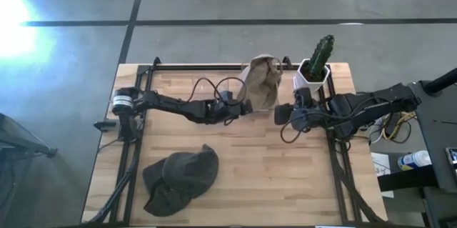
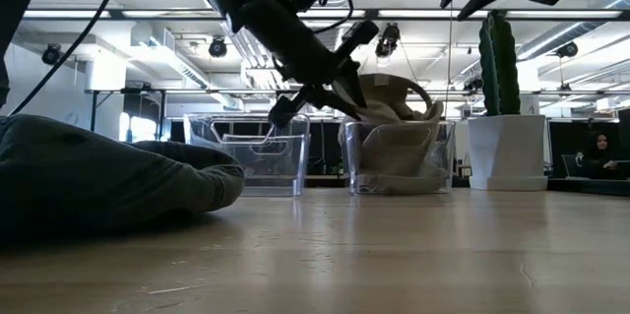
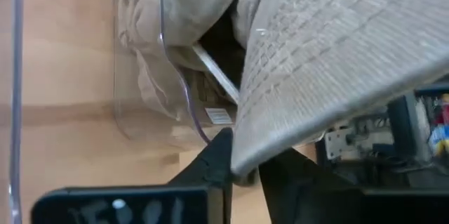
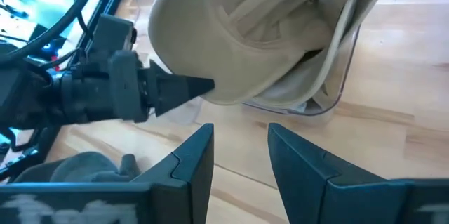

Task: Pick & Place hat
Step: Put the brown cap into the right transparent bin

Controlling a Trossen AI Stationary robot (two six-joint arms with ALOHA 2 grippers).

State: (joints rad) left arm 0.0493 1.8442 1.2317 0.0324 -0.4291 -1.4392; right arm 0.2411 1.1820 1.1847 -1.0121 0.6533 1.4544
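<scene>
A beige woven hat (image 1: 264, 79) sits crown-down in a clear bin (image 2: 399, 161) at the far middle of the table. Its brim sticks out over the bin's rim. My left gripper (image 1: 248, 106) reaches in from the table's left and is shut on that brim. My right gripper (image 4: 242, 154) hangs open just right of the bin and touches nothing. A dark grey-green hat (image 1: 182, 176) lies flat on the table near the near-left corner. My left gripper pinches the beige hat's brim at its outer edge (image 3: 261, 152) between its two fingers (image 3: 214, 164). It slants down from the table's left. The brim is held up above the bin's rim while the crown (image 4: 295, 76) still rests inside the bin.
A second clear bin (image 2: 246, 155) stands left of the one with the hat. A cactus in a white pot (image 1: 316, 65) stands at the far right, close behind my right arm. Bare wood lies open in the near middle and near right of the table (image 1: 285, 178).
</scene>
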